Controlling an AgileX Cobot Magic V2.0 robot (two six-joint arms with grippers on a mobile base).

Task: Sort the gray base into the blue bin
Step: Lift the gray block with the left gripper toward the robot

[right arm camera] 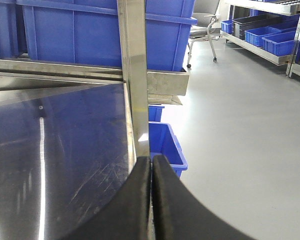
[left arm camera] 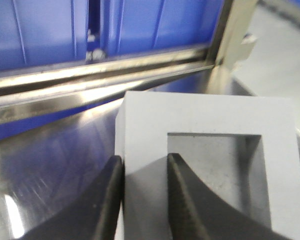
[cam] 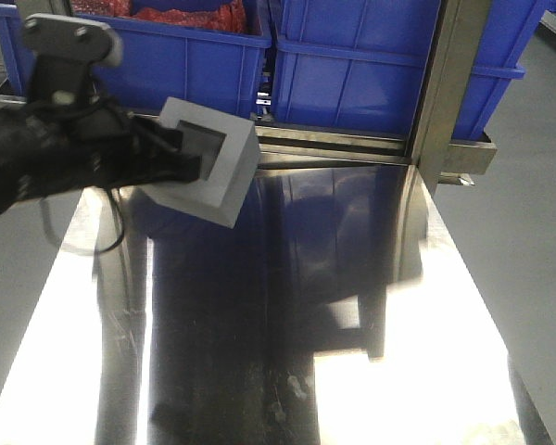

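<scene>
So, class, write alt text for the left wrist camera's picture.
The left gripper pinches one wall of a gray block with a square recess, over a shiny metal table. Behind a metal rail at its far edge stand blue bins.

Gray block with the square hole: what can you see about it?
The gray base is a matte, boxy block with flat sides and a darker square recess in one face. It hangs tilted above the shiny steel table and looks lifted clear of it. The left gripper pinches one wall, one finger outside, one inside the recess. Nothing else touches it. Blue bins stand behind it.
</scene>
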